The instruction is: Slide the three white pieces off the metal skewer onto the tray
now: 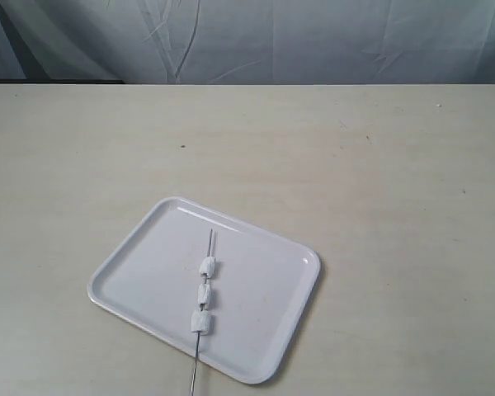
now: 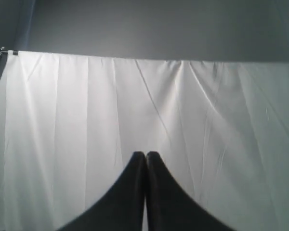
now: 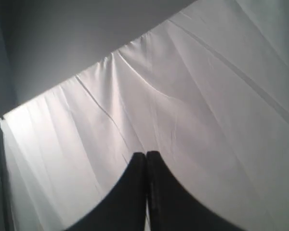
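The glossy white tray [image 1: 140, 264] lies on the table, turned at an angle. Across it rests the thin metal skewer [image 1: 210, 242], its near end sticking out over the tray's front rim. Three white pieces sit threaded on the skewer in a row: one [image 1: 207, 266], one [image 1: 205, 294] and one [image 1: 202, 322]. Neither arm shows in the exterior view. My left gripper [image 2: 145, 154] is shut with nothing in it and faces a white curtain. My right gripper [image 3: 146, 154] is also shut and empty, pointing at the same curtain.
The beige table [image 1: 379, 165] stretches around the tray on all sides. A creased white curtain [image 1: 313, 41] hangs behind the far edge of the table.
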Robot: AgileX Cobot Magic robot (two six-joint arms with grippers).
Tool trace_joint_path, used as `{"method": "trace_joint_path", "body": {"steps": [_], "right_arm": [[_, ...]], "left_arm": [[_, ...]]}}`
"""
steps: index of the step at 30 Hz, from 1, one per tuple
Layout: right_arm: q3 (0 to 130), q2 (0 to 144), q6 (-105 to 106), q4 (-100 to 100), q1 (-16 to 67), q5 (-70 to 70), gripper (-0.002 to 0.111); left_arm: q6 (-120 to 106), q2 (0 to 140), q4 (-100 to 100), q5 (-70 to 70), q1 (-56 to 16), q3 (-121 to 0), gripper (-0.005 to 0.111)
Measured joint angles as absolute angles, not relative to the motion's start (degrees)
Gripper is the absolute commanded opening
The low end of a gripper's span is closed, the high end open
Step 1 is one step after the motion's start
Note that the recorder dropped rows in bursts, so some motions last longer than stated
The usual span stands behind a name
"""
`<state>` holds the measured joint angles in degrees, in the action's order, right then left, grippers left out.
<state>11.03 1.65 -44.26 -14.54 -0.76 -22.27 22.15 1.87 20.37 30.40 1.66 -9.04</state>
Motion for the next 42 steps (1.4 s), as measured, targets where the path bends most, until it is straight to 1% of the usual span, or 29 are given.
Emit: {"method": "trace_joint_path", "body": {"steps": [2, 4, 6, 8, 10, 12, 14, 15, 17, 18, 19, 21, 22, 26, 30, 31, 33, 34, 37, 42], "right_arm": [[15.0, 5.5, -49.2, -19.3, -0.5, -14.5, -0.001], [16.9, 11.2, -56.1, -25.6, 1.3, -12.6, -0.001], [17.5, 17.8, -65.9, -34.7, 4.5, -13.1, 0.006], [17.6, 23.4, -74.6, -43.5, 7.1, -14.6, 0.016], [17.6, 28.8, -84.1, -52.4, 9.2, -18.1, 0.027], [17.6, 35.0, -92.8, -61.9, 11.0, -23.1, 0.035], [17.6, 41.3, -101.0, -69.5, 12.3, -30.2, 0.039], [17.6, 43.8, -103.5, -72.2, 12.6, -33.0, 0.039], [17.6, 49.8, -108.1, -78.1, 13.2, -40.3, 0.039], [17.6, 52.0, -109.8, -80.5, 13.2, -43.5, 0.039], [17.6, 54.5, -111.4, -83.2, 13.3, -46.3, 0.039], [17.9, 60.2, -116.6, -90.1, 13.6, -51.8, 0.039], [18.0, 62.8, -118.8, -92.7, 14.4, -52.8, 0.039], [18.1, 68.9, -119.6, -94.3, 21.4, -54.5, 0.039], [18.2, 75.0, -119.6, -90.8, 29.4, -52.7, 0.039], [18.3, 77.2, -119.6, -89.0, 32.0, -51.5, 0.040], [18.4, 80.6, -119.6, -85.9, 35.6, -49.6, 0.046], [18.4, 81.8, -119.6, -84.8, 36.8, -48.9, 0.048], [19.9, 85.7, -119.6, -82.8, 40.7, -46.7, 0.048], [26.2, 89.6, -119.6, -81.1, 46.3, -43.6, 0.048]], "left_arm": [[27.6, 5.5, 28.9, 24.3, 1.7, -11.8, 0.000], [32.6, 9.9, 37.5, 20.9, 0.6, -12.8, 0.000], [38.9, 15.3, 45.7, 19.3, -0.6, -13.0, 0.000], [45.9, 19.8, 52.6, 18.6, -0.9, -13.0, 0.001], [55.6, 23.8, 59.5, 18.8, -0.9, -13.0, 0.005], [68.6, 28.2, 70.2, 20.8, -0.9, -13.0, 0.009], [80.2, 32.4, 81.1, 25.4, -0.9, -13.0, 0.015], [83.8, 34.0, 85.7, 28.5, -0.9, -13.0, 0.018], [89.8, 37.8, 92.4, 34.7, -0.9, -13.0, 0.028], [91.4, 39.1, 94.2, 37.0, -0.9, -13.0, 0.032], [93.0, 40.6, 95.5, 39.1, -0.9, -13.0, 0.041], [98.0, 43.8, 98.5, 44.7, -0.9, -13.0, 0.051], [101.1, 45.1, 99.5, 46.5, -0.9, -13.0, 0.052], [111.0, 48.4, 100.0, 51.3, -0.9, -13.1, 0.052], [113.0, 52.2, 100.1, 52.3, -1.1, -13.1, 0.052], [113.0, 53.5, 100.1, 52.3, -1.1, -13.1, 0.052], [113.0, 54.9, 99.5, 52.4, -1.1, -13.1, 0.052], [113.0, 55.2, 99.1, 52.4, -1.1, -13.1, 0.052], [112.3, 55.2, 97.5, 51.9, -1.1, -13.1, 0.052], [112.2, 55.2, 97.4, 49.8, -1.1, -13.1, 0.052]]}}
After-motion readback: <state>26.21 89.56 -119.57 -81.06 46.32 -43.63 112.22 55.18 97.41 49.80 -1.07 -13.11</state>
